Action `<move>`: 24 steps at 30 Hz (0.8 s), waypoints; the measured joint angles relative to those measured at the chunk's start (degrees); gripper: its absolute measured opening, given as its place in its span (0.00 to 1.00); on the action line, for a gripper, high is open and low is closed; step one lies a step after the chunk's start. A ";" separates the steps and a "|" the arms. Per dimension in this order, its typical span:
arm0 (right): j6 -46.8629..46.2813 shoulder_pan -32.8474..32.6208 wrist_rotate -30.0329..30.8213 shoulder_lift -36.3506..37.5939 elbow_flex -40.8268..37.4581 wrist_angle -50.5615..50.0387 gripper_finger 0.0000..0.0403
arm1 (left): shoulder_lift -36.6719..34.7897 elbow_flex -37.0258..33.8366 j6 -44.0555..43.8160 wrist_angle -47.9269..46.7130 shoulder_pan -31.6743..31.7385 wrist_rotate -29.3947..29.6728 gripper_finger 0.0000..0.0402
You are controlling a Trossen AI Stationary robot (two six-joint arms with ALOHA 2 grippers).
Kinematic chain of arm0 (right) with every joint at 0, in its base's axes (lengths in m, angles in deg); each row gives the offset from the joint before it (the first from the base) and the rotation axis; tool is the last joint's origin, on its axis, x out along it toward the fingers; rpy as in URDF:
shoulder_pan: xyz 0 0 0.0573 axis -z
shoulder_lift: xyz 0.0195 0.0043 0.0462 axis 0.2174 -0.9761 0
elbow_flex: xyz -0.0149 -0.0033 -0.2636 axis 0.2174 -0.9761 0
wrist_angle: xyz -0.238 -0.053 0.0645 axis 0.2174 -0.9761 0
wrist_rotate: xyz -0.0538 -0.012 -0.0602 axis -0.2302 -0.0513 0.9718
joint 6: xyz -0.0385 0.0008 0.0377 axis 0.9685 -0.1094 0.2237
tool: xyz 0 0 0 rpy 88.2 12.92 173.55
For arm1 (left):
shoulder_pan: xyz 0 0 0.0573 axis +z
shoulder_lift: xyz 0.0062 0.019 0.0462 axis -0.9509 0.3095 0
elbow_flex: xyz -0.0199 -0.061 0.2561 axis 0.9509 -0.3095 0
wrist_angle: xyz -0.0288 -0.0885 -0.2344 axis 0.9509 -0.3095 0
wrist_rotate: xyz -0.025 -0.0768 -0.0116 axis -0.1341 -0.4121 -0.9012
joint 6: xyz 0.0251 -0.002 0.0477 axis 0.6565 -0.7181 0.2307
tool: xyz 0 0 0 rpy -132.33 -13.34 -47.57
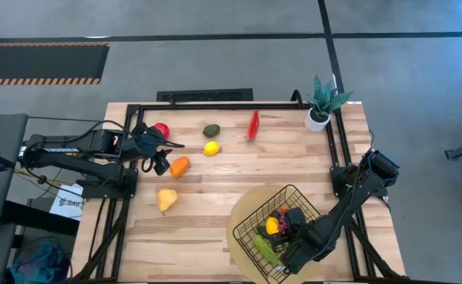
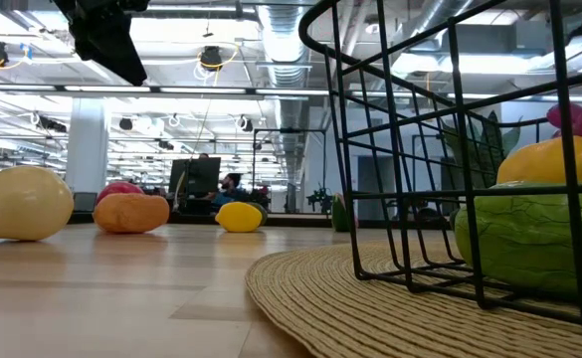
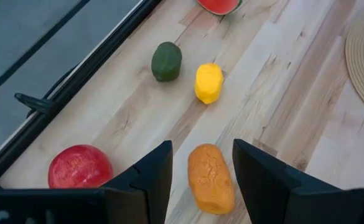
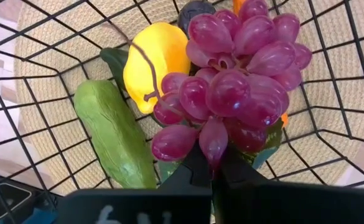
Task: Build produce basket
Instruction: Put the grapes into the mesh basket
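step: left gripper (image 3: 201,163) part open, empty, high above the table, aimed toward the orange piece (image 3: 211,177), probably a sweet potato | next: lower, close | right gripper (image 4: 211,163) shut on grape bunch (image 4: 234,81) stem inside basket (image 1: 250,221)

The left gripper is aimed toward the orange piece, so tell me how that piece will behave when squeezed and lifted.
The orange piece looks oblong and rounded, so it may roll or twist sideways if the left gripper closes off-centre. Its surface looks matte and creased, so it probably won't slip much. It looks like small toy produce, likely light and stiff, and should lift easily.
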 joint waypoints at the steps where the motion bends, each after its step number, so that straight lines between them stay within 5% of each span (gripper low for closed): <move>1: 0.15 -0.03 0.02 0.00 0.00 -0.04 0.00 | 0.00 0.00 0.00 -0.02 0.00 0.00 0.39; 24: 0.71 -0.03 -0.03 0.00 0.00 0.38 0.00 | 0.01 0.00 0.00 -0.02 -0.01 0.00 0.39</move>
